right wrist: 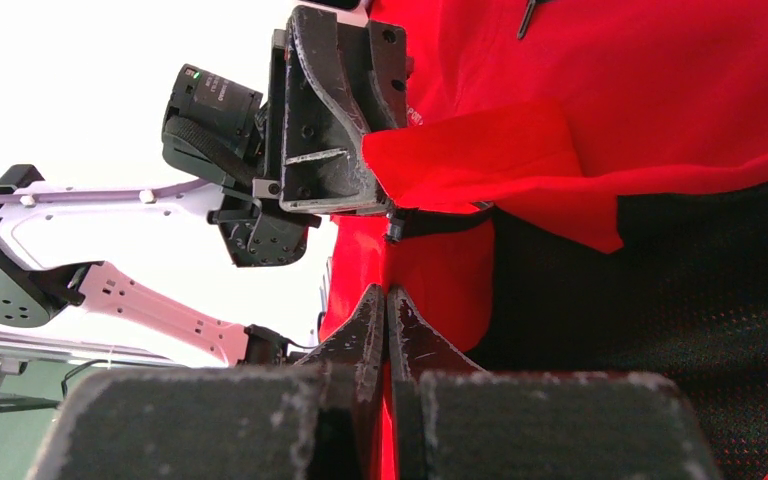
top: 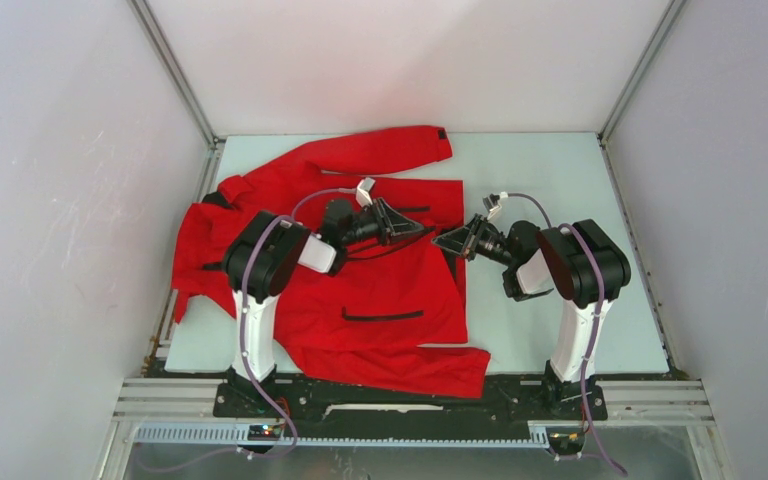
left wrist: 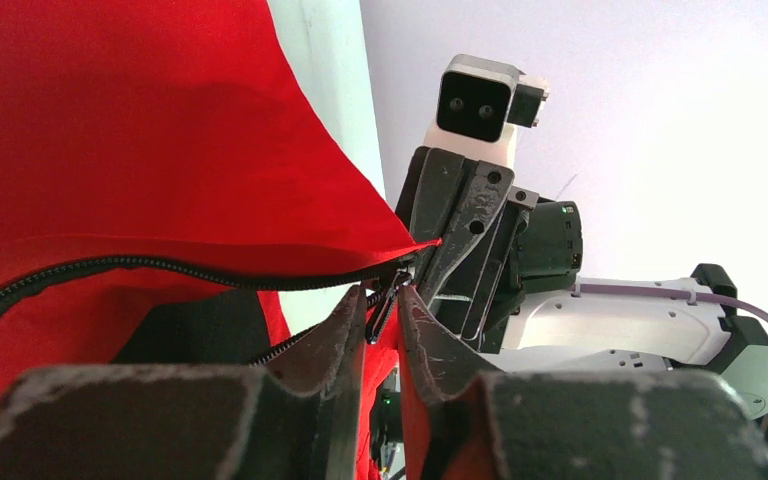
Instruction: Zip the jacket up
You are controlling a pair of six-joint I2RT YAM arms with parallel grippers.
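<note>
The red jacket (top: pixel 360 290) lies spread on the pale table, its front open near the hem. My left gripper (top: pixel 405 222) hovers over the lower front; in the left wrist view (left wrist: pixel 383 300) its jaws stand narrowly apart with the black zipper pull (left wrist: pixel 388 297) pinched between them. The black zipper teeth (left wrist: pixel 160 268) run off to the left. My right gripper (top: pixel 445 241) faces it from the right and is shut (right wrist: pixel 387 295) on the red hem fabric (right wrist: pixel 430 270), held taut off the table. The slider (right wrist: pixel 396 226) shows just below the left gripper's fingers (right wrist: pixel 325 120).
A black pocket zip (top: pixel 382 316) lies on the near panel and a sleeve (top: pixel 380 150) stretches along the back. Bare pale table (top: pixel 560 180) lies to the right. White walls and aluminium posts (top: pixel 175 75) close in the cell on three sides.
</note>
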